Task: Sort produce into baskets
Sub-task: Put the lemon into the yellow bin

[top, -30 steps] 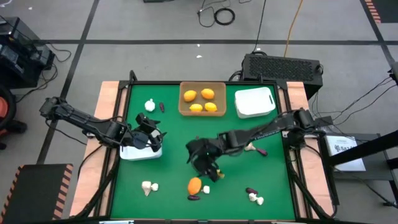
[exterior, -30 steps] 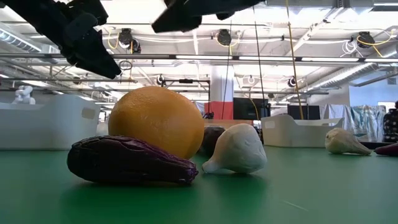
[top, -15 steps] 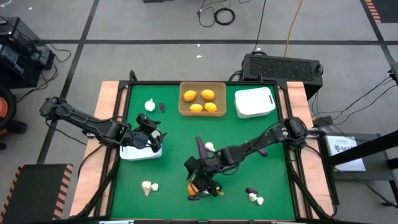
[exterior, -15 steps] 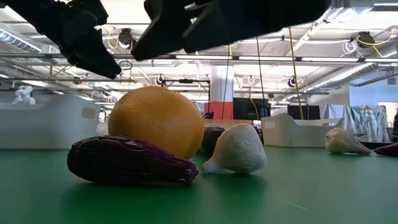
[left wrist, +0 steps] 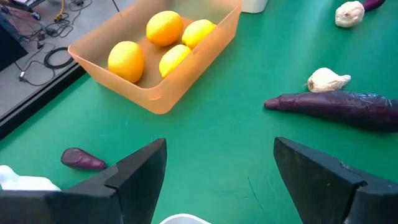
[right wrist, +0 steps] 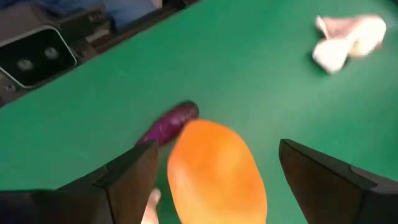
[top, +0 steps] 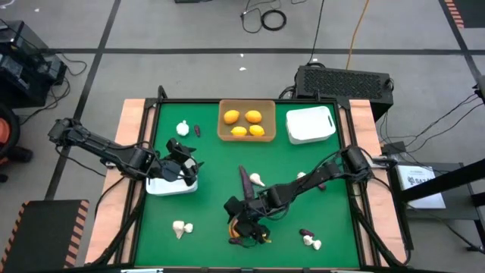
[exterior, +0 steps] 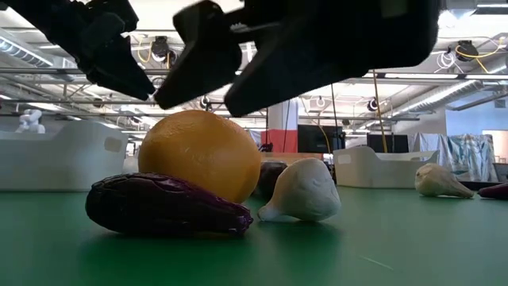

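Note:
An orange fruit [right wrist: 214, 177] lies near the table's front edge, with a small dark purple piece [exterior: 167, 205] and a whitish garlic bulb [exterior: 302, 191] beside it. My right gripper [top: 244, 222] is open just above the orange, a finger on either side, touching nothing. My left gripper [top: 182, 168] is open and empty over the left white basket [top: 168, 186]. The tan basket [top: 224, 130] at the back holds several yellow fruits. The other white basket [top: 311, 125] stands at the back right.
A long purple piece [top: 246, 180] and a garlic bulb [top: 258, 180] lie mid-table. More garlic [top: 179, 227] lies front left, and garlic [top: 313, 243] with a purple piece [top: 305, 232] front right. Garlic [top: 183, 129] and a small purple piece [top: 197, 130] lie back left.
My right gripper has gone toward the table's near edge and down over the orange, staying open. As the arm moved, the long purple piece and a garlic bulb mid-table came into view. The produce has not moved.

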`<action>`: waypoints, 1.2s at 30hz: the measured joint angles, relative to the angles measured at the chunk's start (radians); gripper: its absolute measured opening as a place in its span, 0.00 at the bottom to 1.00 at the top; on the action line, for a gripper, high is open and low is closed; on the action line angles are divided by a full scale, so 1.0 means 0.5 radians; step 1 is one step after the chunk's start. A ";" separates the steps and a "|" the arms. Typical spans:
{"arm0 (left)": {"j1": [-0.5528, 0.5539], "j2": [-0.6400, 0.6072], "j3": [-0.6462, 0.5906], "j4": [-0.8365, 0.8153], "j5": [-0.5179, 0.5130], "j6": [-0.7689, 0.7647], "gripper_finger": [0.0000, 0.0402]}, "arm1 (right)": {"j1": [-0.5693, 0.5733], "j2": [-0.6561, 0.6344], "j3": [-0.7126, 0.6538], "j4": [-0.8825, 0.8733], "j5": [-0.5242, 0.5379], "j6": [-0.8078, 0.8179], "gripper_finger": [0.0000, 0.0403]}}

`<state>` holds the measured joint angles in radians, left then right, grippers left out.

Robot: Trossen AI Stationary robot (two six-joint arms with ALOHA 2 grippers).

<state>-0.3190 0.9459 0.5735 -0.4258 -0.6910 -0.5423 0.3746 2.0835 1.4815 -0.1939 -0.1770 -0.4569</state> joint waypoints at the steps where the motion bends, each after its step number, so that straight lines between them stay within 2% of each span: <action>1: 0.001 0.001 0.000 0.000 0.000 0.001 0.76 | 0.005 0.005 0.000 0.011 0.017 -0.019 0.81; 4: 0.000 0.001 0.000 -0.001 0.000 0.001 0.76 | 0.020 0.019 0.001 0.009 0.094 -0.036 0.81; 30: 0.000 0.001 0.000 -0.003 -0.001 0.006 0.76 | 0.004 0.115 0.001 -0.012 0.109 0.088 0.80; 36: 0.000 0.001 0.000 -0.003 -0.002 0.011 0.76 | 0.000 0.115 0.001 -0.012 0.109 0.105 0.74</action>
<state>-0.3191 0.9463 0.5735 -0.4274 -0.6918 -0.5365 0.3744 2.1410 1.4818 -0.2001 -0.1226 -0.4042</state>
